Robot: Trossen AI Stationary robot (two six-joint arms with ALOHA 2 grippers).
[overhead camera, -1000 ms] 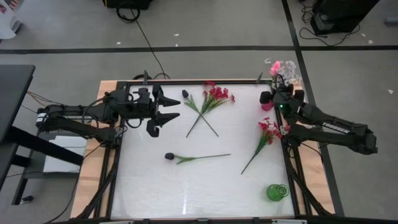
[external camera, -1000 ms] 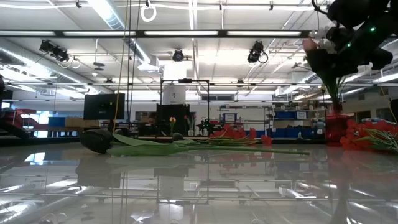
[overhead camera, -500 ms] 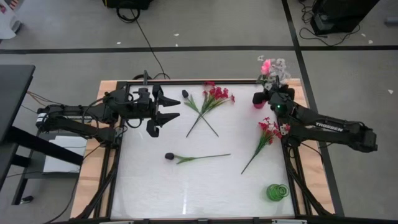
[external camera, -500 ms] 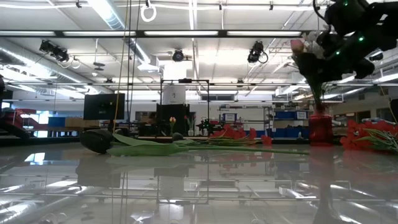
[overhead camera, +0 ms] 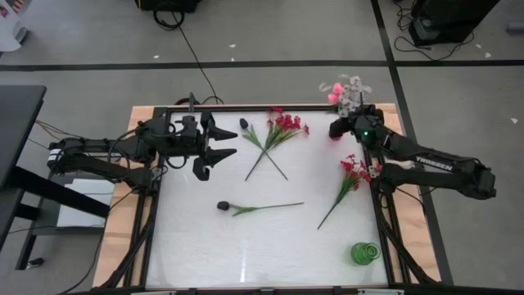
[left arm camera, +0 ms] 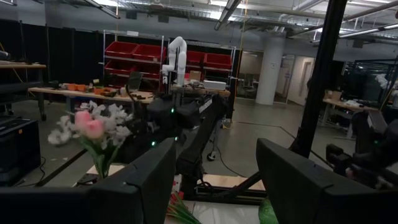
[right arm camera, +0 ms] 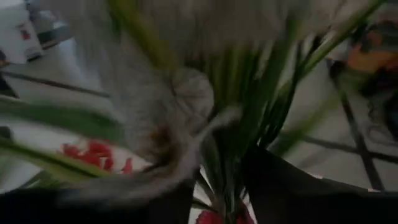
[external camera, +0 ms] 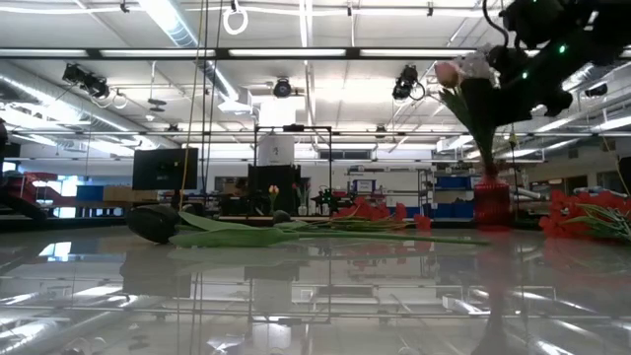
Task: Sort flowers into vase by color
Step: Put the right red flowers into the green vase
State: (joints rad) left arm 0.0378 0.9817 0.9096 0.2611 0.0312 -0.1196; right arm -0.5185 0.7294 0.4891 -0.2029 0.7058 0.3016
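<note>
On the white desk (overhead camera: pixel 262 246), the left jaws (overhead camera: pixel 219 152) hover spread at the left edge. At the far right corner, the right jaws (overhead camera: pixel 354 124) open around the stems of pink and white flowers (overhead camera: pixel 345 88) in a red vase (external camera: pixel 491 205). Red sprays (overhead camera: pixel 354 170), dark buds (overhead camera: pixel 223 206) lie loose; a green vase (overhead camera: pixel 365 252) near the right corner.

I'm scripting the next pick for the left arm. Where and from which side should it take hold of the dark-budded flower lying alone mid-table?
Grip the dark-budded flower on its bare stem right of the leaves, coming straight down with the fingers across it. It lies flat, bud toward the left hand, with open table around it.
</note>
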